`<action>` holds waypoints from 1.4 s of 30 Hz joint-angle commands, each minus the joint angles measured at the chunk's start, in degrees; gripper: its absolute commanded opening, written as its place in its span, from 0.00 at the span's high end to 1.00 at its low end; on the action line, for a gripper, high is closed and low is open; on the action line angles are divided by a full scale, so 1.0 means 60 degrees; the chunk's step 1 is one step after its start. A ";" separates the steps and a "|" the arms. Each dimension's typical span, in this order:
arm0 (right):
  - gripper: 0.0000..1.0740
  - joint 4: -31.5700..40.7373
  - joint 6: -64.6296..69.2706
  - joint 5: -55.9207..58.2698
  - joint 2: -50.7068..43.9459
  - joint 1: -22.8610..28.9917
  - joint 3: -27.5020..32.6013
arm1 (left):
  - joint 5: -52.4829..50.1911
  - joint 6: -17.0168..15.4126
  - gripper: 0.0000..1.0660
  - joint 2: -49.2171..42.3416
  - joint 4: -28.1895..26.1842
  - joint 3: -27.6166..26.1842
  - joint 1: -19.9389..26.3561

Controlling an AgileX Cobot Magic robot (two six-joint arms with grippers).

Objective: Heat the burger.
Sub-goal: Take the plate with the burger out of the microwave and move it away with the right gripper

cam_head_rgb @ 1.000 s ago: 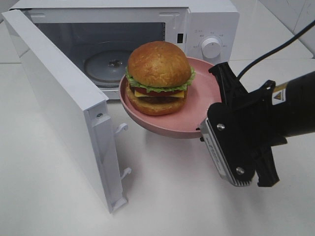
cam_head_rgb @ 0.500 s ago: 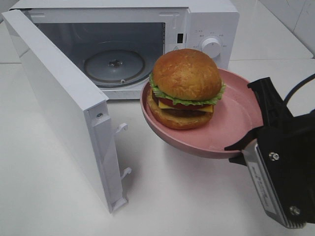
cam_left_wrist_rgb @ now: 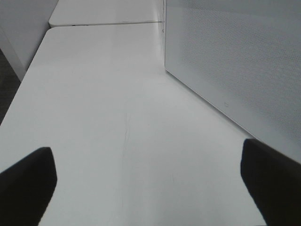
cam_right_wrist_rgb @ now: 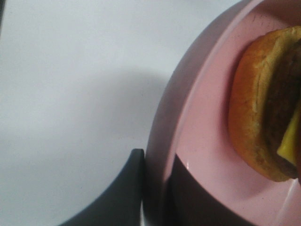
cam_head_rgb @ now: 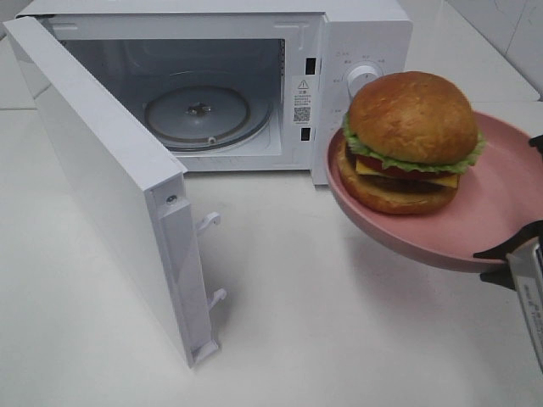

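Exterior high view: microwave (cam_head_rgb: 356, 34) door (cam_head_rgb: 102, 195) swung open at left, turntable (cam_head_rgb: 199, 114) bare. Burger (cam_head_rgb: 411, 140) on pink plate (cam_head_rgb: 501, 212) held in air at right, outside microwave front. Plate moving away from microwave, door not closed. Left gripper (cam_left_wrist_rgb: 146, 183) spread wide, holds nothing. Right gripper (cam_right_wrist_rgb: 157, 188) pinched narrow on plate rim.

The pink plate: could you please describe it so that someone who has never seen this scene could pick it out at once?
Find the white microwave with its door swung open. To the right of its opening, the right gripper holds a shallow round dish by its rim, lifted off the white table. That is the pink plate, the only pink thing here, carrying the burger.
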 commanded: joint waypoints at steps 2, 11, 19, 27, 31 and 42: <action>1.00 -0.1117 0.1471 0.0143 -0.0344 -0.0038 -0.0086 | -0.0019 -0.0038 0.06 -0.0162 -0.0010 0.0038 0.0010; 1.00 -0.3256 0.4622 0.1222 -0.0344 -0.0038 -0.0086 | -0.0019 -0.0038 0.06 -0.0162 -0.0010 0.0038 0.0010; 1.00 -0.3934 0.6283 0.2044 -0.0334 -0.0038 -0.0086 | -0.0019 -0.0038 0.06 -0.0162 -0.0010 0.0038 0.0010; 1.00 -0.4727 0.8604 0.3018 -0.0334 -0.0038 -0.0086 | -0.0019 -0.0038 0.06 -0.0162 -0.0010 0.0038 0.0010; 1.00 -0.5042 0.9196 0.3323 -0.0334 -0.0038 -0.0086 | -0.0019 -0.0038 0.06 -0.0162 -0.0010 0.0038 0.0010; 1.00 -0.5453 1.0781 0.4412 -0.0029 -0.0038 -0.0086 | -0.0019 -0.0038 0.06 -0.0162 -0.0010 0.0038 0.0010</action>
